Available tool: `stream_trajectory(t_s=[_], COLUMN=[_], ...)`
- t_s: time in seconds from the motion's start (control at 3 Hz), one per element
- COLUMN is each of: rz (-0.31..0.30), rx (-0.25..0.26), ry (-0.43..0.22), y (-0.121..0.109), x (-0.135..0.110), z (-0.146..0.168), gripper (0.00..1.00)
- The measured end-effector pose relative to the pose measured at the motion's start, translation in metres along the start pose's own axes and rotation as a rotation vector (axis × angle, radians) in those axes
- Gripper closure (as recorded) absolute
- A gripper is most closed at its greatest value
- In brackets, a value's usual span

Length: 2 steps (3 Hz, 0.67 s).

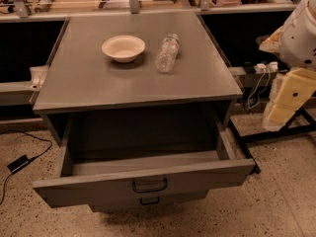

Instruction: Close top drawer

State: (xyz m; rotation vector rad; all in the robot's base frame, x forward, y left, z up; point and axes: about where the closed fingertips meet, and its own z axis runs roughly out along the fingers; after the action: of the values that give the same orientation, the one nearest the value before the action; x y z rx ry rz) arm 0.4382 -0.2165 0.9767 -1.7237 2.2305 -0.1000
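The top drawer [98, 187] of a grey metal cabinet [138, 83] is pulled far out toward me. Its inside is empty, and its tall front panel carries a dark loop handle [149, 185] at centre. My arm comes in at the right edge as a white shell with pale yellow blocks below it. The gripper [289, 100] hangs there, right of the cabinet and beyond the open drawer's right corner, touching neither.
A white bowl [123, 48] and a clear plastic bottle [167, 53] lying on its side are on the cabinet top. A lower drawer with a smaller handle [149, 200] sticks out slightly under the top one. A black adapter [19, 163] with cable lies on the floor at left. A black frame [276, 132] stands at right.
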Motion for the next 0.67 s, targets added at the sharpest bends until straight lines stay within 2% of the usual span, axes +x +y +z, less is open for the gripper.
stream_trajectory(t_s=[0.33, 0.67], rz=[-0.001, -0.004], rx=[-0.016, -0.086], ry=[-0.003, -0.017], y=[0.001, 0.004], x=[0.0, -0.002], z=[0.008, 0.045], gripper=[0.0, 0.0])
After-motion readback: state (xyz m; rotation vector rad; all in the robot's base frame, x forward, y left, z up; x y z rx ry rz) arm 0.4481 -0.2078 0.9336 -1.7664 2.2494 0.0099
